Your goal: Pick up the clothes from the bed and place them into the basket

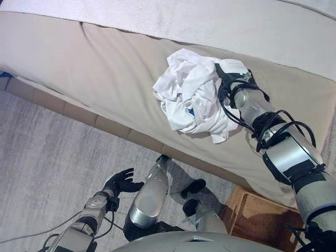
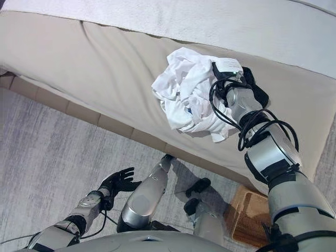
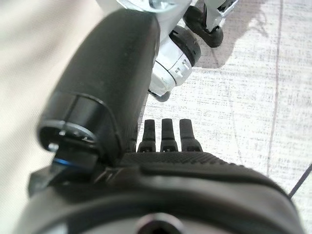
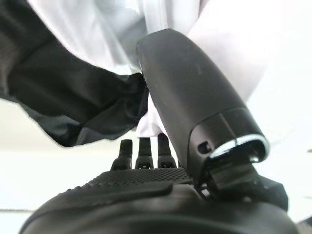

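A crumpled pile of white clothes [image 1: 191,94] lies on the beige bed [image 1: 105,68] near its front edge. My right hand [image 1: 232,73] is at the pile's right side, up against the cloth. In the right wrist view its fingers [image 4: 142,151] are straight and its thumb [image 4: 190,97] stands out, with white cloth [image 4: 97,29] and a dark piece of cloth [image 4: 73,102] just past them. My left hand [image 1: 122,182] hangs low over the floor, open and empty; its straight fingers [image 3: 165,139] show in the left wrist view. A brown wicker basket [image 1: 257,215] stands on the floor at the lower right, below the bed edge.
A white blanket [image 1: 157,18] covers the far part of the bed. Grey planks cover the floor in front of the bed. The bed's wooden base [image 1: 79,113] runs along its front edge.
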Robot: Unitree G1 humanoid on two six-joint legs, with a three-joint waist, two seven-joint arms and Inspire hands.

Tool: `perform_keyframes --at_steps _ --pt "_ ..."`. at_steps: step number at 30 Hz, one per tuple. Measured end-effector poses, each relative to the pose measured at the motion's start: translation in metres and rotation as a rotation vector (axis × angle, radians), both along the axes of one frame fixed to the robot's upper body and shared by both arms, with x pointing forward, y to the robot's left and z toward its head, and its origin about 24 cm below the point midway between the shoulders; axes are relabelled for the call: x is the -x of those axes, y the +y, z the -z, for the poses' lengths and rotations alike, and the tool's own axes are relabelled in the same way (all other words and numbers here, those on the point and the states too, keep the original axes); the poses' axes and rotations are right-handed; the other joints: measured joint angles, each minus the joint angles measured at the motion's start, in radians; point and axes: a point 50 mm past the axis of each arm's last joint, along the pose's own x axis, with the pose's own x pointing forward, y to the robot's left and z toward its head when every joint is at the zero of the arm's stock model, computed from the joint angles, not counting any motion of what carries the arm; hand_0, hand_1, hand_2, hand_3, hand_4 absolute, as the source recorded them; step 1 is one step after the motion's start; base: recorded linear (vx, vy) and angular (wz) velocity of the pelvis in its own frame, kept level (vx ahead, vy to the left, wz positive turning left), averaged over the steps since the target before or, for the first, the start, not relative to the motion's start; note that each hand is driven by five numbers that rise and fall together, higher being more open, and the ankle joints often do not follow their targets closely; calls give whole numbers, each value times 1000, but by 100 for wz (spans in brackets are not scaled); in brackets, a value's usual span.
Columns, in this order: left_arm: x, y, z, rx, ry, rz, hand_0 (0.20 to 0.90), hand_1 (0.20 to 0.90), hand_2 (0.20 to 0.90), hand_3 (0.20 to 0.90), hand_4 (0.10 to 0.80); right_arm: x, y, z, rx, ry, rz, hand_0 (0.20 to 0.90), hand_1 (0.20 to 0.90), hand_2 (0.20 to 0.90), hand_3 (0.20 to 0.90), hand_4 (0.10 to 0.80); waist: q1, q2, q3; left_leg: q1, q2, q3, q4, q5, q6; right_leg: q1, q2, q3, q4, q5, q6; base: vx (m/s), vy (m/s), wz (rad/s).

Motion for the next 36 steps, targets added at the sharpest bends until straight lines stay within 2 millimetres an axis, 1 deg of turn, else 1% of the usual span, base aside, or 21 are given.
perform_keyframes --at_steps 4,5,7,9,14,15,18,19,20,22,24,25,26,27,28,29,30,32,34,36 --pt "0 0 0 1 1 0 900 900 900 900 800 -1 0 0 15 45 3 900 900 900 900 800 17 0 0 -2 -4 -7 0 -3 -4 0 -3 -9 4 -5 3 29 -40 6" --pt "0 0 0 4 -1 1 900 900 900 900 800 -2 1 -2 16 64 0 300 300 300 200 100 22 0 0 -2 -3 -9 0 -3 -5 1 -3 -11 4 -6 4 25 -60 3" --pt "-1 1 -1 7 -4 -5 900 900 900 900 800 -3 3 -5 30 78 -9 300 300 300 200 100 23 0 0 -2 -2 -14 0 -2 -3 3 0 -16 4 -7 5 26 -63 6" --pt "-1 0 -1 7 -7 -4 900 900 900 900 800 -3 5 -7 3 71 -15 300 300 300 200 100 25 0 0 -2 0 -15 0 1 1 4 3 -18 2 -7 5 20 -40 3" --pt "-3 0 -2 5 -14 -7 900 900 900 900 800 -3 14 -20 -162 -19 -58 300 300 300 200 100 19 0 1 8 4 -14 16 0 -4 21 11 -16 -4 -7 6 40 -31 -1" --pt "-4 0 -3 5 -20 -10 900 900 900 900 800 -3 16 -26 -186 -51 -72 300 300 300 200 100 15 -2 2 12 6 -14 15 0 -4 25 12 -15 -4 -6 6 59 -8 -1" --pt "-1 1 -2 0 -22 -20 900 900 900 900 800 -1 24 -48 -340 -173 -116 300 300 300 200 100 -4 -6 5 44 5 -8 14 -2 -5 55 12 -8 -5 -6 6 56 2 -6" --pt "0 1 -1 -2 -18 -23 900 900 900 900 800 0 24 -55 -400 -219 -122 300 300 300 200 100 -4 -10 7 57 5 2 13 -3 -6 64 11 5 -4 -6 6 67 0 -19" --pt "1 2 -1 -5 -16 -30 900 900 900 900 800 2 23 -65 -456 -273 -122 300 300 300 200 100 -16 -13 8 76 6 10 12 -17 -7 79 11 11 -5 -6 6 90 0 -16" --pt "5 5 0 -4 -10 -54 900 900 900 900 800 5 16 -78 -543 -335 -118 300 300 300 200 100 -30 -18 11 100 7 13 12 -25 -4 102 11 14 -5 -6 6 84 2 -7" --pt "10 6 3 -11 13 -63 900 900 900 900 800 8 5 -91 -609 -418 -85 300 300 300 200 100 -33 -24 9 128 6 33 11 -34 7 122 8 34 -5 -6 6 63 75 -20" --pt "14 8 5 -15 29 -69 900 900 900 900 800 11 -4 -100 -619 -447 -71 300 300 300 200 100 -40 -25 8 148 4 41 12 -39 19 140 6 43 -6 -6 6 52 72 -18" --pt "17 9 6 -22 38 -68 900 900 900 900 800 13 -11 -104 -617 -460 -56 300 300 300 200 100 -48 -26 8 164 4 44 13 -40 21 156 4 46 -6 -6 6 143 4 -15" --pt "24 12 8 -28 58 -84 900 900 900 900 800 16 -22 -110 -625 -478 -33 300 300 300 200 100 -55 -35 2 181 3 52 12 -41 26 169 0 58 -8 -6 6 126 3 -14" --pt "27 14 8 -30 65 -91 900 900 900 900 800 19 -29 -115 -633 -494 -18 300 300 300 200 100 -64 -41 -2 191 3 60 14 -53 34 181 0 65 -17 -6 6 124 3 -17" --pt "30 17 9 -35 74 -98 900 900 900 900 800 21 -36 -119 -649 -509 -3 300 300 300 200 100 -75 -48 -6 198 2 65 14 -53 34 188 -1 69 -21 -6 6 71 -1 -18" --pt "35 19 10 -43 84 -105 900 900 900 900 800 24 -45 -124 -647 -529 13 300 300 300 200 100 -86 -55 -11 209 2 74 13 -49 42 193 -3 79 -20 -6 6 53 -7 -21" --pt "40 23 11 -56 98 -109 900 900 900 900 800 27 -52 -129 -651 -546 33 300 300 300 200 100 -100 -67 -24 217 3 91 14 -52 44 195 -5 94 -20 -5 6 37 -11 -23" --pt "44 26 12 -68 111 -119 900 900 900 900 800 31 -64 -135 -630 -566 60 300 300 300 200 100 -125 -73 -33 239 2 103 14 -52 44 214 -6 114 -28 -5 6 11 -14 -21" --pt "46 26 13 -68 118 -123 900 900 900 900 800 33 -67 -137 -637 -575 67 300 300 300 200 100 -151 -75 -54 248 3 111 12 -53 43 227 -3 119 -48 2 3 21 -15 -16"
